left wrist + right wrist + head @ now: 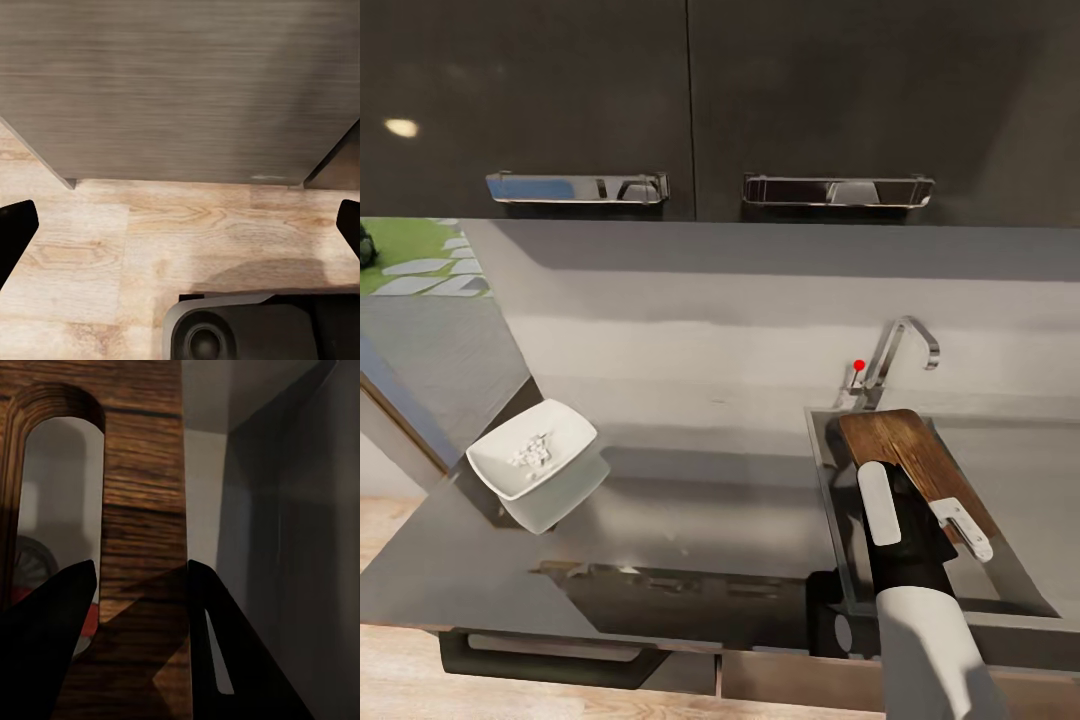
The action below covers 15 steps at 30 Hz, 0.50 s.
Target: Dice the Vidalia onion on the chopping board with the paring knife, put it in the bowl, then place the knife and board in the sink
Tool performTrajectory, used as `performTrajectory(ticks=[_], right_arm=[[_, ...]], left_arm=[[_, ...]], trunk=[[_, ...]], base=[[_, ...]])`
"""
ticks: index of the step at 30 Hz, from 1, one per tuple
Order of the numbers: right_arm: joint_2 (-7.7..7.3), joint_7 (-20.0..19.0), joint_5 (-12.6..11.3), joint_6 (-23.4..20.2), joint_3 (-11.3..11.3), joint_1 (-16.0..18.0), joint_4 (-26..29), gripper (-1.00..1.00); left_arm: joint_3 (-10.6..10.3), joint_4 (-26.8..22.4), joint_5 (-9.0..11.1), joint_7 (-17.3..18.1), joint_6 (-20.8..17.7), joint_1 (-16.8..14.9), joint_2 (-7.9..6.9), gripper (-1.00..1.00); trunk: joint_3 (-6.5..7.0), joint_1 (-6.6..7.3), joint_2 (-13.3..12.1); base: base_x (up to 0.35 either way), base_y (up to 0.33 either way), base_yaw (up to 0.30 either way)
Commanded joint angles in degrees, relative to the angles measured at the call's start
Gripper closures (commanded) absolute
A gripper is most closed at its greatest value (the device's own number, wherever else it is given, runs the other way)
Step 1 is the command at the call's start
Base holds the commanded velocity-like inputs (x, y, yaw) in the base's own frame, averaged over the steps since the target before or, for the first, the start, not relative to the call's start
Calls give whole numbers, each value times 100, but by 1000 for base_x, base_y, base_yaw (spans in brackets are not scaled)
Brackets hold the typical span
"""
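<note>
**Board going into the sink, task nearly finished**

Nearest the robot, the right arm is reaching forward over the front edge of the desk (690, 520), and its right pincer (139, 585) is gripping the chopping board (905, 450) by the strip of wood beside the slot handle, one dark finger on each side of it. The board is sitting tilted inside the sink (825, 480), its far end leaning up toward the tap (905, 345) with the red knob. It looks lowered but not yet released, so letting go is probably the step that is left.

To the left, well apart from the sink, the bowl (532, 462) is resting on the desk with small pale pieces in it, which are likely the diced onion; that step seems done.

The right wrist view is showing what the head view is hiding: through the slot and just under the board, a bit of red (90, 619) is lying near the round drain (31, 566). It may be the paring knife's handle, though it is too little to be sure.

The left wrist view is looking down at the wooden floor (150, 240) and a grey cabinet front, with the left pincer (180, 225) hanging spread wide and holding nothing.
</note>
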State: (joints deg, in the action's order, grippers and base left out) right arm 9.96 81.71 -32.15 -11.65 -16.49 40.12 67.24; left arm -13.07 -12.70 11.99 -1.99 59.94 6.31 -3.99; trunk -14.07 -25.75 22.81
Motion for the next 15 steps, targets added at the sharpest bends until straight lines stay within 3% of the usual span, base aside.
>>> performTrajectory(ticks=[1,15], right_arm=[[4,18,-11,-56,-10,5,8,100],[4,30,5,-35,-20,5,5,100]], left_arm=[[-48,-13,40,-21,6,0,-5,-100],[-49,-4,40,-21,6,2,-5,-100]], trunk=[[-10,-3,11],[-109,-3,11]], base=[[0,0,0],[0,0,0]])
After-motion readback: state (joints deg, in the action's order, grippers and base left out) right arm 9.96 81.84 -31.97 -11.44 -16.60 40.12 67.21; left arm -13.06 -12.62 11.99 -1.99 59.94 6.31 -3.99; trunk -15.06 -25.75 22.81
